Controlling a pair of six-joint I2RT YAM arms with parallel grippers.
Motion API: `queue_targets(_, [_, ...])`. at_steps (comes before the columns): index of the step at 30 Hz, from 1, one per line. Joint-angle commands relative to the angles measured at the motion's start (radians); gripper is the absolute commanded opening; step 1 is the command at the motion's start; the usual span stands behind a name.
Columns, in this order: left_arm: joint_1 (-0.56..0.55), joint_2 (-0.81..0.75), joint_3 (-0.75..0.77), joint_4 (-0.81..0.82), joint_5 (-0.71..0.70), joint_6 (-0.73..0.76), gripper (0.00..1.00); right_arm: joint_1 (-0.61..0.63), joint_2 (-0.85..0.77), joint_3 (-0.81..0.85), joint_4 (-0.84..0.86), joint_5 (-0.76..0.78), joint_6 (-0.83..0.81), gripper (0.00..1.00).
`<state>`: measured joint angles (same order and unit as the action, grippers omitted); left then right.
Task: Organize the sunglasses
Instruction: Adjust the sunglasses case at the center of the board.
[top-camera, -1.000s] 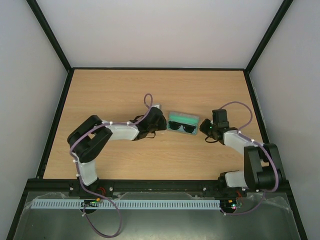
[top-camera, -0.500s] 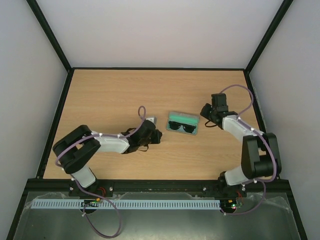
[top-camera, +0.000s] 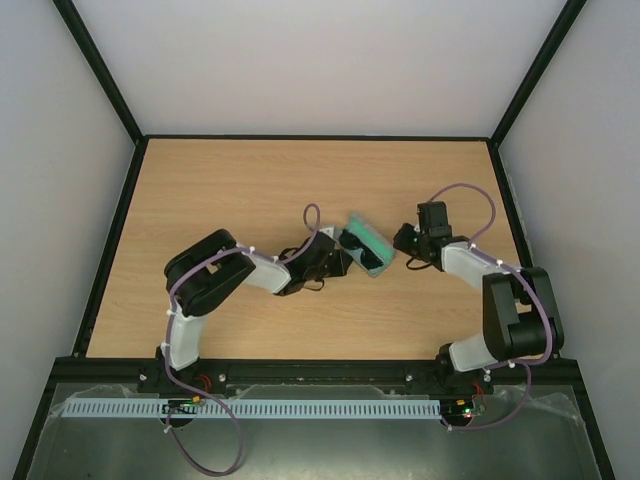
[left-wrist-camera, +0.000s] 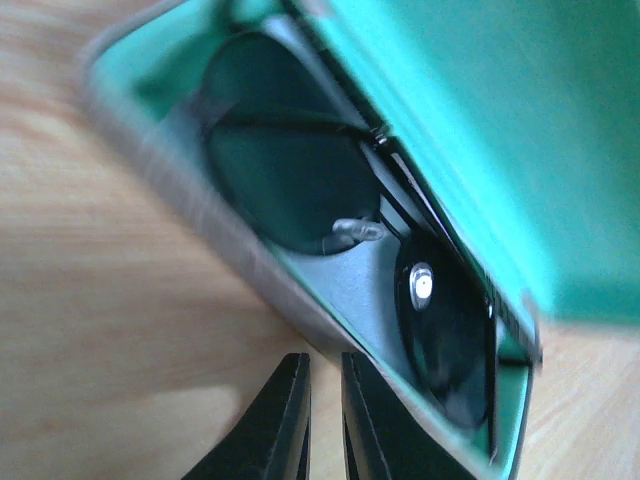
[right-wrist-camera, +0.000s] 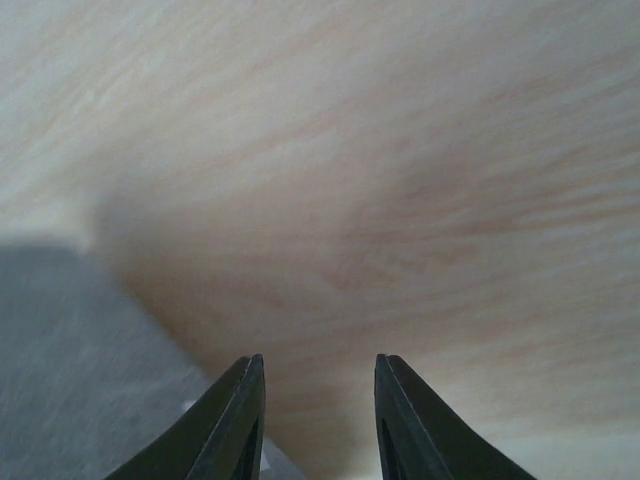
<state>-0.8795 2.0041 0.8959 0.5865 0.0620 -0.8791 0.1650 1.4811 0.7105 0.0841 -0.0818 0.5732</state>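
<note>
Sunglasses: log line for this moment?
sunglasses: in open case | left hand: shut, beside case wall | right hand: open, empty

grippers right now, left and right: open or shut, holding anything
left gripper: nearly shut, nothing between the fingers, tips beside the open sunglasses case.
right gripper: open, empty, over the wooden table.

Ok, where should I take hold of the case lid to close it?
Likely the lid by its free long edge, from the right: it stands raised and thin above the sunglasses, and the open right gripper sits on that side.
</note>
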Motion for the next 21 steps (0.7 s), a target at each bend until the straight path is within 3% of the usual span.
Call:
queue_targets(1, [0.047,0.052,0.037,-0.061,-0.007,0.021,0.13,0.077,-0.071,-0.087,-0.024,-0.010,-0.012,0.32])
queue_targets(8, [0.091,0.072,0.097,-0.101,-0.009,0.055,0.13,0.166,-0.188,-0.171,-0.055,0.025,0.027,0.32])
queue_targets(15, [0.094,0.066,0.073,-0.085,0.000,0.055,0.13,0.162,-0.184,-0.049,-0.129,0.150,0.008,0.32])
queue_targets(21, [0.094,0.083,0.086,-0.043,0.019,0.062,0.13,0.160,-0.093,0.033,-0.075,0.029,-0.011,0.31])
